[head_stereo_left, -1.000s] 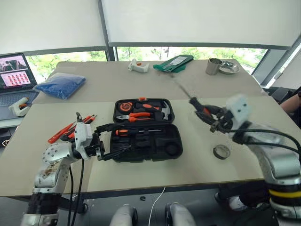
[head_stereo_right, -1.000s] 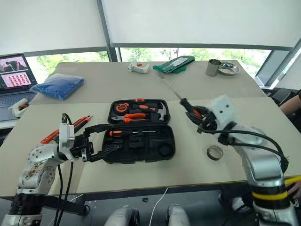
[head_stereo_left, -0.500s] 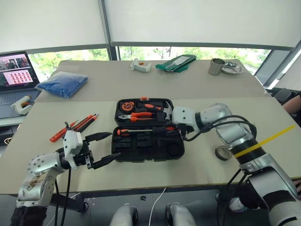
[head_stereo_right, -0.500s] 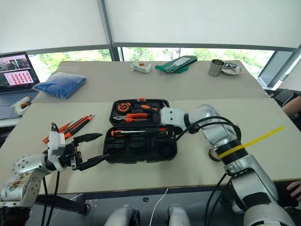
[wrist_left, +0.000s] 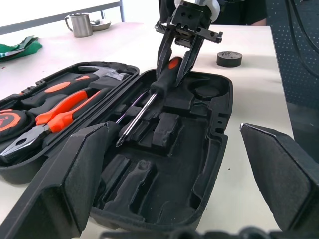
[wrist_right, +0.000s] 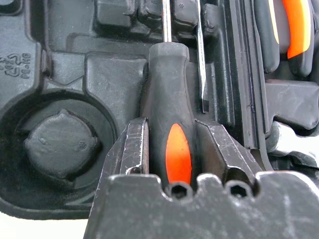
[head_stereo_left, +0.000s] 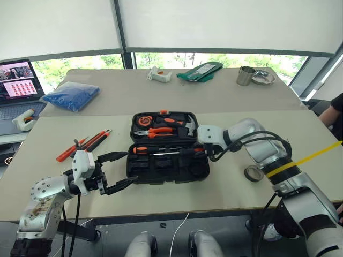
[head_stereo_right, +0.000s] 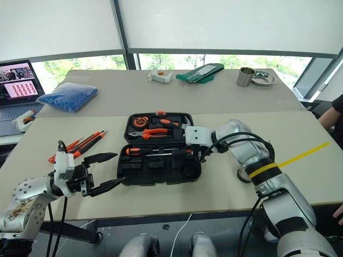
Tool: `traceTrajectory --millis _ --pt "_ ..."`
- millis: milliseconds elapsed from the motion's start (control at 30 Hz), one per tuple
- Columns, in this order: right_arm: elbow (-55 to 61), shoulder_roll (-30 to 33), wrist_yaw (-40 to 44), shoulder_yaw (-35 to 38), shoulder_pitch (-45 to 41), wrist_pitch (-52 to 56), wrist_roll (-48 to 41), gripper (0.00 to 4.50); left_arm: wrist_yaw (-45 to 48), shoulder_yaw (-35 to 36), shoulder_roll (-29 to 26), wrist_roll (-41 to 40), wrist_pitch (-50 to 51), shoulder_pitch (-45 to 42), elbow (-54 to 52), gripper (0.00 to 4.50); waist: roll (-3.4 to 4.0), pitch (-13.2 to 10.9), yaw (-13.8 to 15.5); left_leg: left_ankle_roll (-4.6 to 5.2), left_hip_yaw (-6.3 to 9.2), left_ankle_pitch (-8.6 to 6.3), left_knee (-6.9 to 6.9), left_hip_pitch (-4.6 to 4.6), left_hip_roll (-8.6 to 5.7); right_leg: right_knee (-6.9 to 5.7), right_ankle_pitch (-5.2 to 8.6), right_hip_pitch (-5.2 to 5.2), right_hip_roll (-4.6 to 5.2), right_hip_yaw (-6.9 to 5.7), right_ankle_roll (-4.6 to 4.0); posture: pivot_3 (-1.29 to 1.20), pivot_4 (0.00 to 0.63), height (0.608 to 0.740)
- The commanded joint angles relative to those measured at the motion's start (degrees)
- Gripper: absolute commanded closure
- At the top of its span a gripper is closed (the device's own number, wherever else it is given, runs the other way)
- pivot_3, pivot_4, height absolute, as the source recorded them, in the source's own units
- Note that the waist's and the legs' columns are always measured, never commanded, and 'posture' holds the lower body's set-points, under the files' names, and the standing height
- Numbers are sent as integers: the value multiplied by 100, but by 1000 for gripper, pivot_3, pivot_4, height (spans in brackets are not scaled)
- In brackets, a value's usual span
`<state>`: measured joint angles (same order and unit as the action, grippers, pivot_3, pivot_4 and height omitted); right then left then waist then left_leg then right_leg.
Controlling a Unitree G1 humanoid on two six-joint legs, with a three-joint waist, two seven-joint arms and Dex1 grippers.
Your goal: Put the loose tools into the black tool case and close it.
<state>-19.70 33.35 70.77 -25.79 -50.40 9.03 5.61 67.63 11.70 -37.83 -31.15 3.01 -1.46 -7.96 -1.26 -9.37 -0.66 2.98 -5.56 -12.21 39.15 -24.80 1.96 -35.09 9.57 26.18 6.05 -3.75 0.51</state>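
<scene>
A: Where is the screwdriver (wrist_left: 160, 88) relative to the slot it belongs in?

B: The right gripper (wrist_left: 175, 54) is clenched on its orange-and-black handle, over the near half of the black tool case (head_stereo_left: 167, 166). The shaft runs along the case's long side, toward the robot's left, roughly parallel to a screwdriver already lying in the tray.

A: So the coming move is just a lowering?

B: I'd judge so: press down and release. Whether the handle is seated in its moulding, I can't tell.

A: And the left gripper (head_stereo_left: 114, 170)?

B: Spread wide and empty, hovering over the desk (head_stereo_left: 225, 190) just off the case's left end. The other loose screwdrivers (head_stereo_left: 83, 145) lie behind it on that side, so the left arm is nearer them. The tape ring (head_stereo_left: 253, 173) sits right of the case, partly hidden by the right arm.
</scene>
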Motion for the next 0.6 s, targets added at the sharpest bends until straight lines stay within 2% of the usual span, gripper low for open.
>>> traceTrajectory --millis 33,600 --pt "-1 -83 81 -24 -81 204 110 3448 22 8 -43 -31 -26 -77 -68 0 0 0 -5 0 0 0 0 1 0 0 0 0 0 0 0 0 150 740" --pt "-496 -453 261 -86 -377 56 394 3448 101 -59 -26 104 -181 -116 72 0 0 0 -16 -16 -3 10 -8 13 9 -7 2 1 -9 0 -17 0 150 740"
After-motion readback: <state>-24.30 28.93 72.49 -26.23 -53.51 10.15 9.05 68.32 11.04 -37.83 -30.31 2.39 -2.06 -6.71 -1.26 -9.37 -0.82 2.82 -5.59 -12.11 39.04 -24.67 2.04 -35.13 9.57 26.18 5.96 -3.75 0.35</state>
